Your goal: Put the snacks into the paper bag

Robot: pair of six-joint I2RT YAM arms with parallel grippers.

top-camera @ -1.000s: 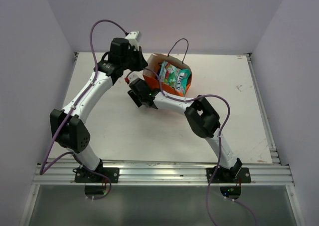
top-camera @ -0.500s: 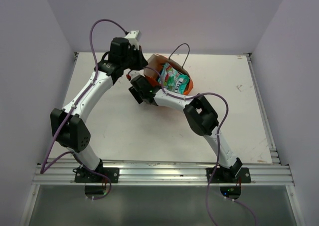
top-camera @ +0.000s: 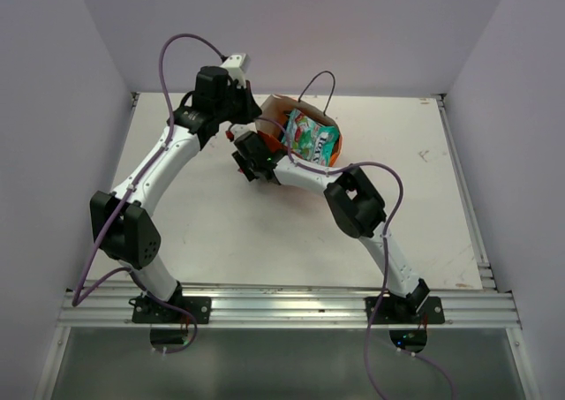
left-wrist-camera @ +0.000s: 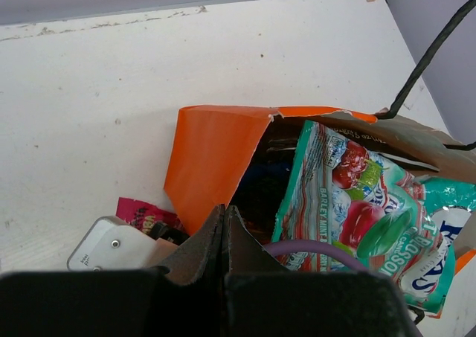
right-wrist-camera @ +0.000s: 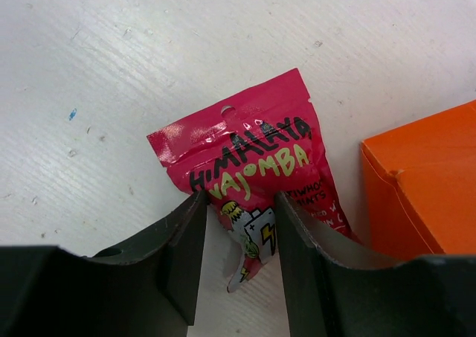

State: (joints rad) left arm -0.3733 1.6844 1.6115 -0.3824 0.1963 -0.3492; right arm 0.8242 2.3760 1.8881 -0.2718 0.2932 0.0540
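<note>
The orange paper bag (top-camera: 281, 124) stands at the table's far middle with a teal-green and red snack packet (top-camera: 312, 139) sticking out of its mouth. My left gripper (left-wrist-camera: 224, 209) is shut at the bag's rim (left-wrist-camera: 212, 155), both fingers together above the orange wall. The same packet (left-wrist-camera: 357, 203) fills the opening, with dark packets behind it. A small pink-red packet (right-wrist-camera: 245, 155) lies flat on the table left of the bag (right-wrist-camera: 424, 181). My right gripper (right-wrist-camera: 239, 199) is open, with one finger on each side of the packet's lower half, which is creased.
A thin black loop handle (left-wrist-camera: 428, 58) rises from the bag's far side. A purple cable (left-wrist-camera: 312, 248) crosses in front of the teal-green packet. The right arm's forearm (top-camera: 305, 177) lies along the bag's near side. White walls close in the table on three sides.
The right gripper has moved up the table towards the pink-red packet, and its jaws have narrowed around it. The bag and the teal-green packet have shifted slightly. The left gripper has stayed put.
</note>
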